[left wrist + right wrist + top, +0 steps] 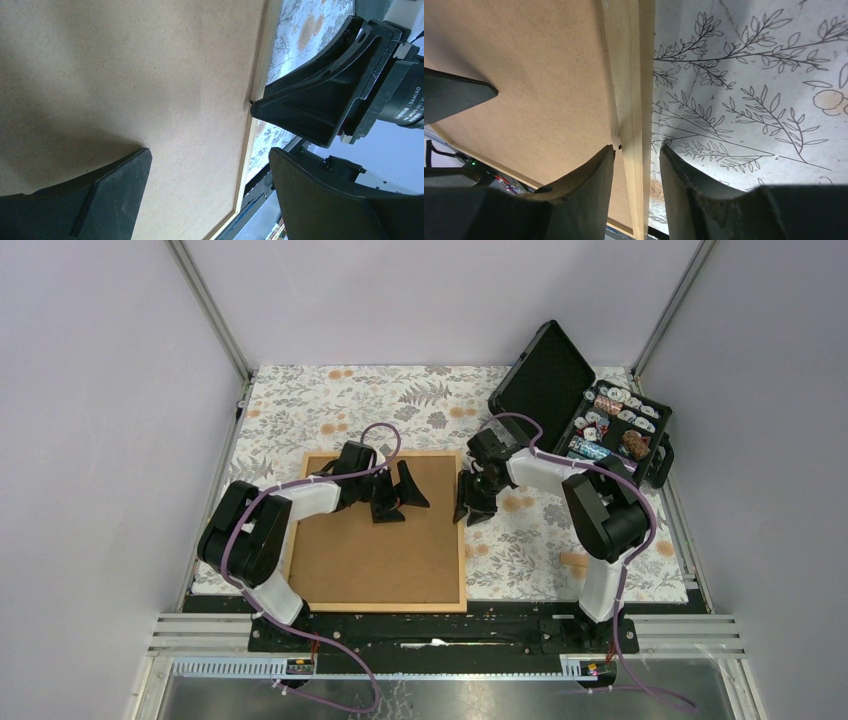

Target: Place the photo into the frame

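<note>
Top external: brown board (385, 545) fills the light-wood frame (385, 608); photo unseen, probably beneath. Left pincer (400, 502) spread; right pincer (472, 510) astride frame's rail, grip unclear.

Surfaces noted
frame (631, 100): pale bare wood, smooth, satin; backing board (385, 540): brown fibreboard, matt, finely speckled; tablecloth (520, 550): matt printed sheet, creased; right gripper (636, 150) fingers (584, 195): black plastic, matt, grainy; case (545, 375): black plastic.

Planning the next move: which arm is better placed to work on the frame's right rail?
Right: the right gripper straddles the frame's right rail, one finger each side. The left gripper hangs open over the backing board.
</note>
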Robot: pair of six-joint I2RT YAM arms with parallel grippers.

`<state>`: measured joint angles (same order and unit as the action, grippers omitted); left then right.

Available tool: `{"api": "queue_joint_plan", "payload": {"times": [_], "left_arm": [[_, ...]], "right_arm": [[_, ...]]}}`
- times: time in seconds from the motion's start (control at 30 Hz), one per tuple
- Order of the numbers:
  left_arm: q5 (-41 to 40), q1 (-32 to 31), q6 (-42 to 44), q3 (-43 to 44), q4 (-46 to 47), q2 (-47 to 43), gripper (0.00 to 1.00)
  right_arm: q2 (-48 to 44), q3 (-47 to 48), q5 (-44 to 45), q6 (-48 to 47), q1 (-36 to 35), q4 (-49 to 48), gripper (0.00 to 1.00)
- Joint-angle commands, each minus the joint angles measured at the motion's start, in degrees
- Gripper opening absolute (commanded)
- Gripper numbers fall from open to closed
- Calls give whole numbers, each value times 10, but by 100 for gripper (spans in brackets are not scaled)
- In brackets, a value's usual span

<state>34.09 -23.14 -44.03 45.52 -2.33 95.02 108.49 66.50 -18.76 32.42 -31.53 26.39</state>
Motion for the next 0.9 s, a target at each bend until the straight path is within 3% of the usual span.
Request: {"api": "queue_joint_plan", "payload": {"times": [0.0,0.1,0.33,0.47,0.87], "left_arm": [[-46,-2,20,-28,-20,14,94],[-42,-2,18,-29,-16,16,94],[-39,-1,19,-32,-12,13,94],[-36,-2,18,-35,-8,16,94],[-31,-2,14,-39,0,19,94]], "right_arm": [[25,-32,-18,-9,4,-20,49],[-1,-71,-104,19,20,-90,49],[-29,-89,-48,-3,39,-75,42],[-26,-82,-35,-8,40,-64,29],[-28,-118,-117,-1,81,-115,38]]}}
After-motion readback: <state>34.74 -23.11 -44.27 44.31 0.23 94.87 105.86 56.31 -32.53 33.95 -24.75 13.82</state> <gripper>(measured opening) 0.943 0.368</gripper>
